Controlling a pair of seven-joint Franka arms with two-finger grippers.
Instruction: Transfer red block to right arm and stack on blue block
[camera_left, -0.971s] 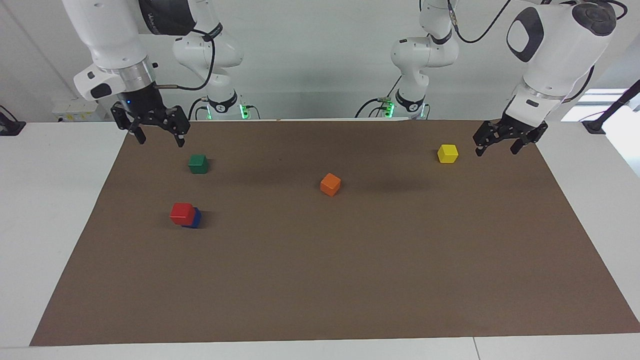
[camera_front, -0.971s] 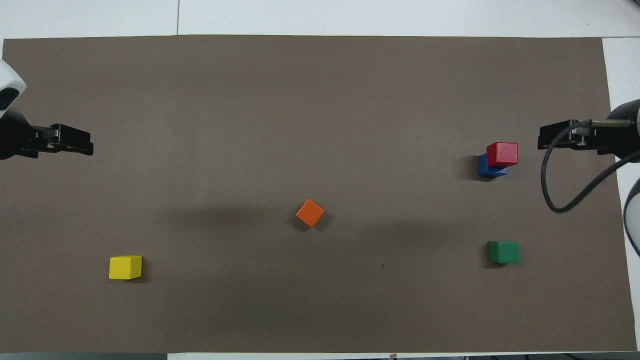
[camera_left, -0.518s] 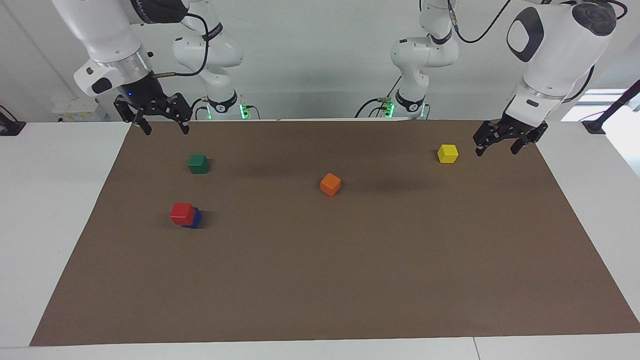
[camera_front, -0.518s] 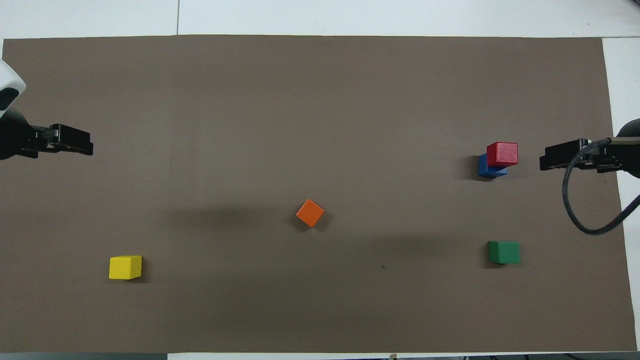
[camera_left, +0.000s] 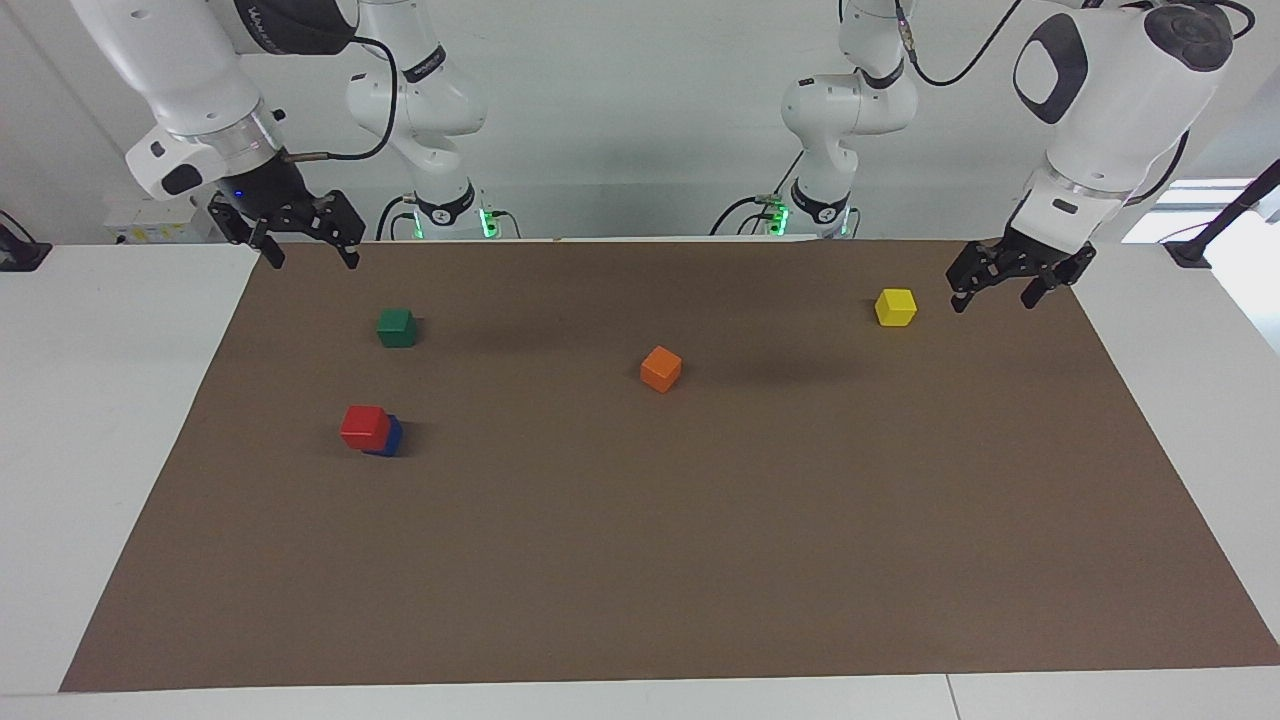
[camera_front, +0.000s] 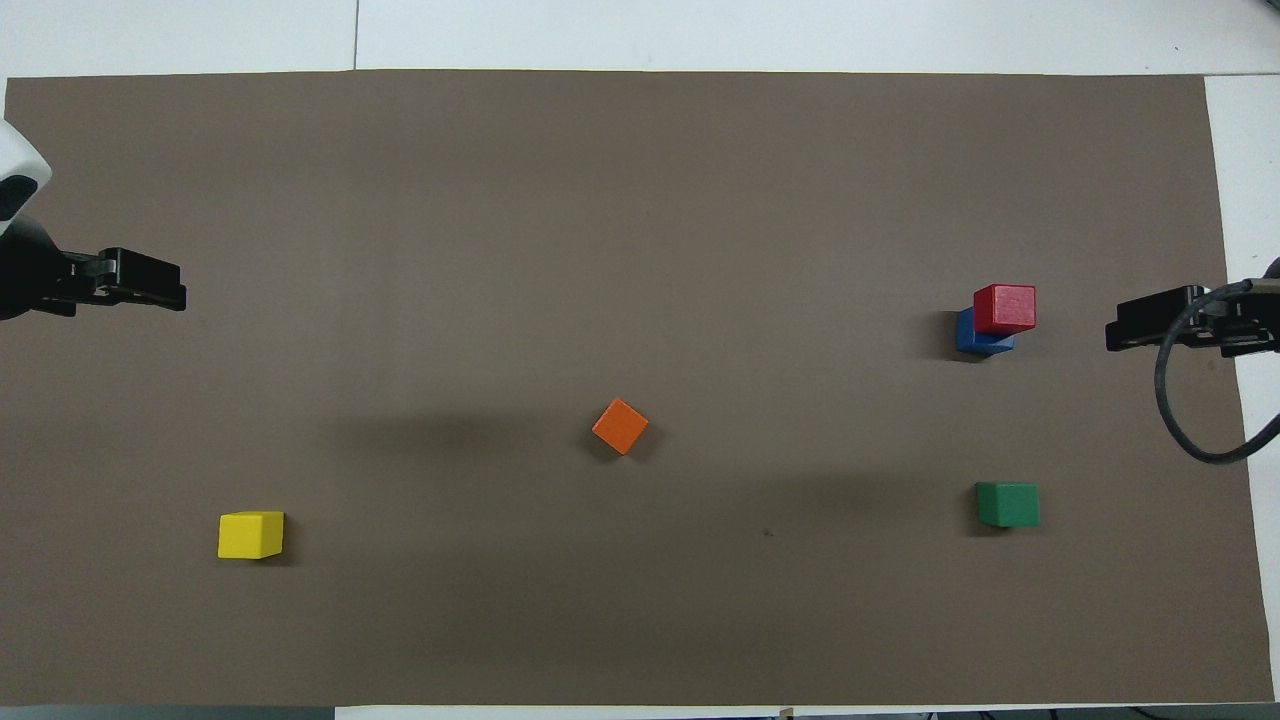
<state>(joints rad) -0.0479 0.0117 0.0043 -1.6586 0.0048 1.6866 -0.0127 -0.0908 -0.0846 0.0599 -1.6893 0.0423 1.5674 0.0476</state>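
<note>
Since a second ago: right gripper (camera_left: 310, 258) shifted a little sideways, now over the brown mat's (camera_left: 640, 560) edge at the right arm's end, clear of the green block (camera_left: 397, 327); jaws wide, holding nothing. Blocks unmoved.

Across the facing view, from the right arm's end: green block near the mat's robot-side edge. Farther from the robots, red block (camera_left: 364, 426) stacked on the blue block (camera_left: 388, 438), sitting skewed with the blue one peeking out at one side. Orange block (camera_left: 661, 368) about mid-mat, turned at an angle. Yellow block (camera_left: 895, 307) near the robot-side edge toward the left arm's end. Left gripper (camera_left: 996, 295) unchanged, waiting well away from the yellow block over the mat's edge, jaws wide, empty.

White bench (camera_left: 110, 400) under the mat, bare strips showing round it. Pale wall above, green lights glowing at both arm bases.
</note>
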